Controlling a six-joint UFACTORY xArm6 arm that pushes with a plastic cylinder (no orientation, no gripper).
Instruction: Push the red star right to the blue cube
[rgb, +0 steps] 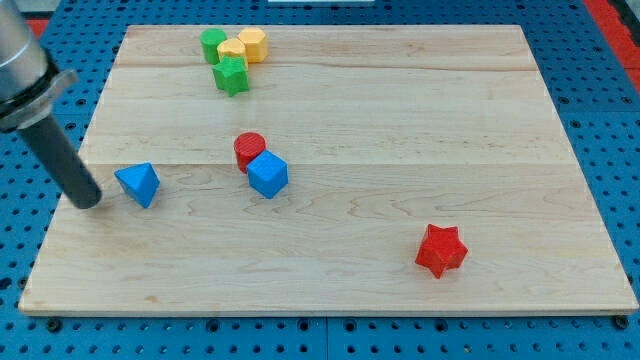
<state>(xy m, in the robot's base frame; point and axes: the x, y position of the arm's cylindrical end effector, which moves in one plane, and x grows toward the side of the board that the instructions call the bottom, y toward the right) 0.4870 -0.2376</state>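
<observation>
At the view's left my tip (88, 203), the lower end of the straight dark rod, rests near the left edge of the pale wooden board (330, 270). This rig carries no jaws at all, only the rod, so there is nothing to spread or pinch. Just to the right of my tip, close but apparently not touching, sits a blue plastic wedge-like block (138, 184).

Moving right, near the view's top, a tight cluster holds a green round block (212, 45), a green star-like block (231, 76), a yellow block (233, 51) whose shape I cannot make out, and a yellow hexagonal block (252, 44), all touching or nearly so.

Near the middle, a red plastic cylinder (249, 151) sits against the upper left of the blue plastic cube (267, 174); the two appear to touch.

Further right and toward the view's bottom lies the red plastic star (441, 250), alone and well apart from the blue cube.

I judge the task barely begun: the star is far from the cube, and my tip is on the opposite side of the board from it. What remains is to bring the tip round to the star's far right and lower side, then push it up and leftward until it sits next to the cube.

No containers are on the board; nothing holds anything.
</observation>
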